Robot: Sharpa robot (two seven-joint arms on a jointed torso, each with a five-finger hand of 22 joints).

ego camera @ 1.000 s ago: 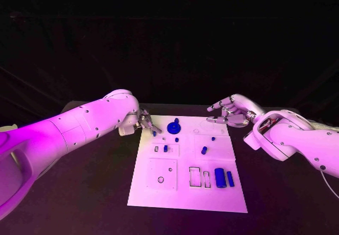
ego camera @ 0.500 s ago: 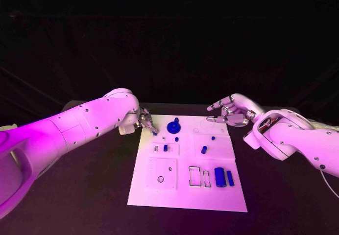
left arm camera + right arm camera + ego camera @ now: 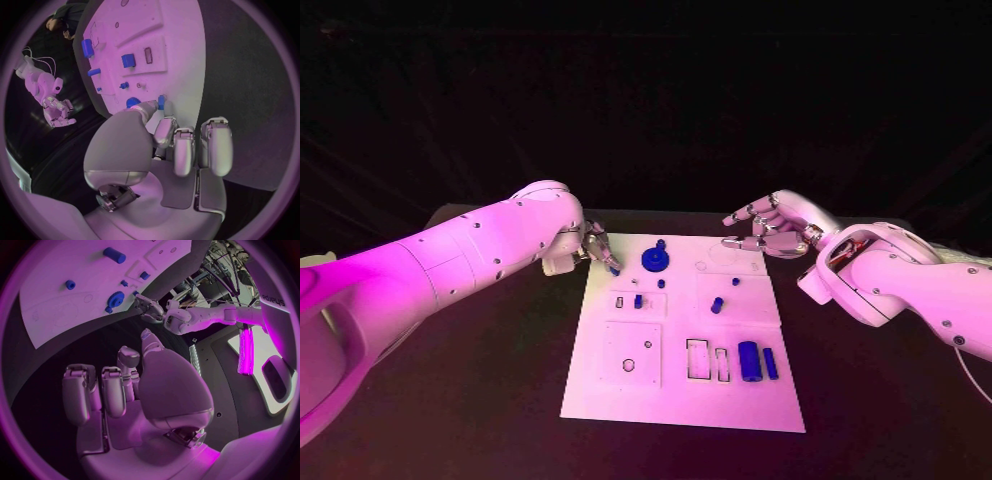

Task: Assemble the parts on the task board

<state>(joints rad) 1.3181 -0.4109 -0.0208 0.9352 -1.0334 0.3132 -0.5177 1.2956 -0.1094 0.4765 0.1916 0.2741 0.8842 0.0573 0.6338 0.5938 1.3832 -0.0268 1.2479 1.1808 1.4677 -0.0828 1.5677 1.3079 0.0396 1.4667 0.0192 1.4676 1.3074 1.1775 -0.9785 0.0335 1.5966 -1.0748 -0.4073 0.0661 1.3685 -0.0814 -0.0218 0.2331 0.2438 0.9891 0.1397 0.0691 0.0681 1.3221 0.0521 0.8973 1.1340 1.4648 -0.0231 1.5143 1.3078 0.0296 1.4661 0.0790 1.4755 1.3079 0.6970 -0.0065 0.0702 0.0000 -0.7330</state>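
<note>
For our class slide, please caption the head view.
Left hand at the white task board's far left corner; right hand hovers open.

Smooth white rounded arm shells dotted with small screws, each ending in a silver jointed robot hand (image 3: 773, 228)

Black table (image 3: 473, 400) before a dark, unlit backdrop (image 3: 646, 100).

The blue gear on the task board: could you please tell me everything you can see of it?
The blue gear is a round, toothed disc, plastic by its look, with a short stub rising from its middle. It lies flat near the far edge of the white task board. The left hand is just beside it, by a small blue part; no finger visibly touches the gear.
</note>
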